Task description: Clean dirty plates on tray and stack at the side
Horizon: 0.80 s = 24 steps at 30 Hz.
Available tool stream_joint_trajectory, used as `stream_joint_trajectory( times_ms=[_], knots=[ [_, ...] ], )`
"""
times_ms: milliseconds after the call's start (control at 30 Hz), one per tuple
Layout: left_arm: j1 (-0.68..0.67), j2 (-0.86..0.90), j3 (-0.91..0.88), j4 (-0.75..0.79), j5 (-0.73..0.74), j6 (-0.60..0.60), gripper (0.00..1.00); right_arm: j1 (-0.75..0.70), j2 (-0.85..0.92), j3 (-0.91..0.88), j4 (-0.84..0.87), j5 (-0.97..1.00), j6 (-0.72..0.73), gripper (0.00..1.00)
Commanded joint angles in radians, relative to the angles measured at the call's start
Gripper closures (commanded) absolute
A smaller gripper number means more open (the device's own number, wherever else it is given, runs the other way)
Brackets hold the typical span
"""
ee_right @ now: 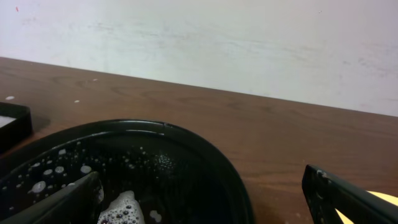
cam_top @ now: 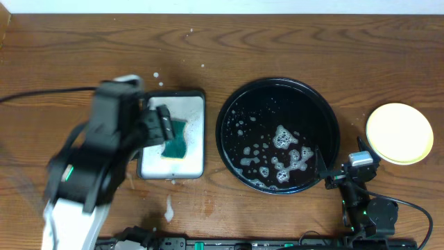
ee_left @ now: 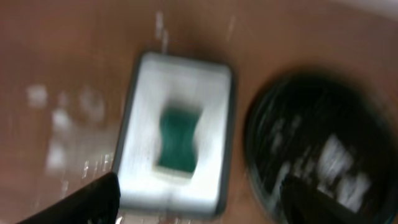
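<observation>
The round black tray (cam_top: 232, 104) stands at centre right and holds only water and white foam (cam_top: 288, 156); no plate lies on it. A yellow plate (cam_top: 399, 133) sits on the table to the tray's right, and I cannot tell if others lie under it. No mint green plates show. My left gripper (cam_top: 164, 125) hangs open and empty above a green sponge (cam_top: 179, 144); the blurred left wrist view shows its jaws (ee_left: 199, 208) spread wide. My right gripper (cam_top: 330, 178) is open and empty at the tray's front right rim (ee_right: 205, 149), jaws (ee_right: 199, 205) straddling it.
The sponge (ee_left: 179, 138) lies in a rectangular white dark-rimmed tray (cam_top: 194, 114), also seen in the left wrist view (ee_left: 143, 155), left of the black tray (ee_left: 261, 124). Foam spots (cam_top: 168, 207) dot the wood in front of it. A sliver of yellow plate (ee_right: 382, 216) shows in the right wrist view.
</observation>
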Motion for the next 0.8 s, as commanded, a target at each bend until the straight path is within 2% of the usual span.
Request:
stream_joint_trajectory(
  times_ms=[0,200,300,433,767],
  knots=[
    [0.05,-0.144,-0.079,0.1,-0.008,0.017,0.18,-0.009,-0.001,-0.002,-0.004,-0.005,-0.01,0.01],
    [0.18,-0.385,-0.365,0.387,0.232,0.195,0.17,-0.009,-0.001,-0.002,-0.004,-0.005,-0.01,0.01],
    [0.214,-0.505,-0.54,0.533,0.305,0.27,0.18,-0.009,-0.001,-0.002,-0.004,-0.005,-0.01,0.01],
    [0.221,-0.686,-0.776,0.71,0.31,0.307,0.17,-0.009,-0.001,-0.002,-0.004,-0.005,-0.01,0.01],
    [0.222,-0.985,-1.157,0.947,0.302,0.321,0.18,-0.009,-0.001,-0.002,-0.004,-0.005,-0.01,0.01]
  ],
)
